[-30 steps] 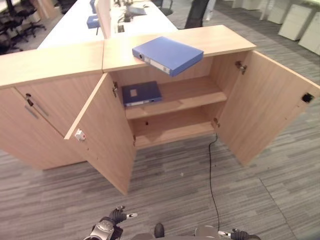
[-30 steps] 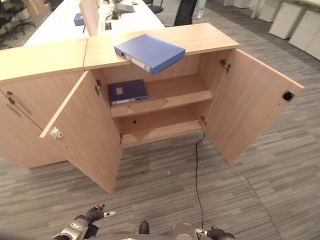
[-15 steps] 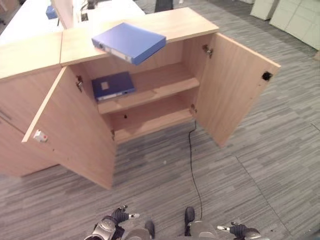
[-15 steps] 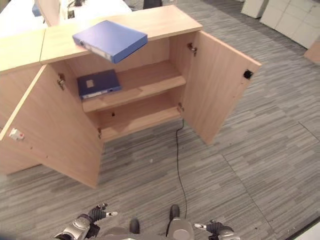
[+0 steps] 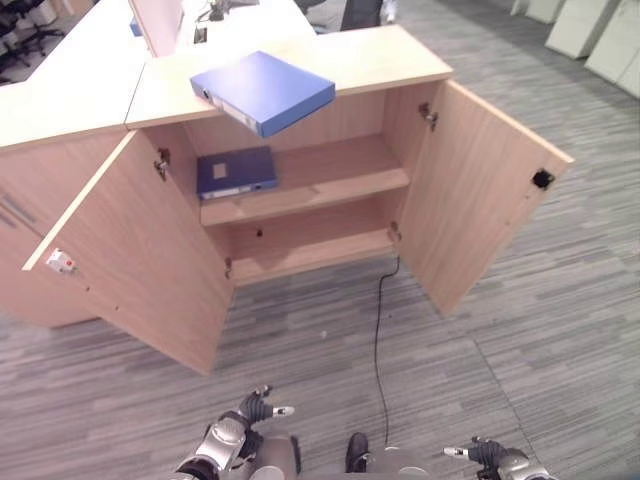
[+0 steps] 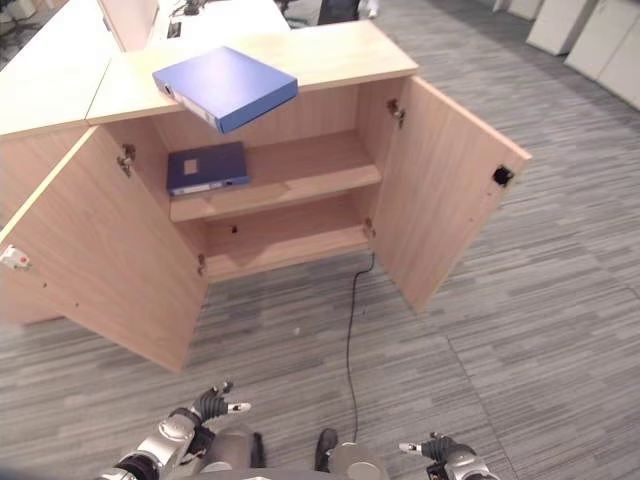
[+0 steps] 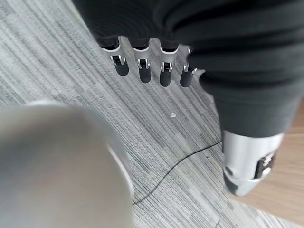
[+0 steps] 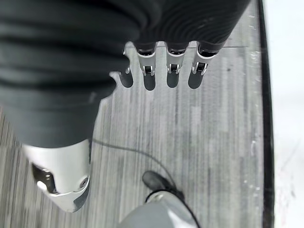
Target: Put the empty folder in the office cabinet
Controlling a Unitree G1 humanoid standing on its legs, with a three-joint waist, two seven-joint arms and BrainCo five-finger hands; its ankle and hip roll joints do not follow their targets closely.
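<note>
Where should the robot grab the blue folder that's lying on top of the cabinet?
Probably the corner of the blue folder that sticks out past the cabinet top's front edge. It lies flat and skewed, so fingers could slip under that overhang with the thumb on top, coming from the front. Both the left hand and right hand hang low, open and empty.

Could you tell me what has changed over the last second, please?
Only the robot has shifted. The blue folder still overhangs the cabinet top, the darker folder stays on the upper shelf, both doors stay open, and the left hand and right hand remain low, open and empty.
</note>
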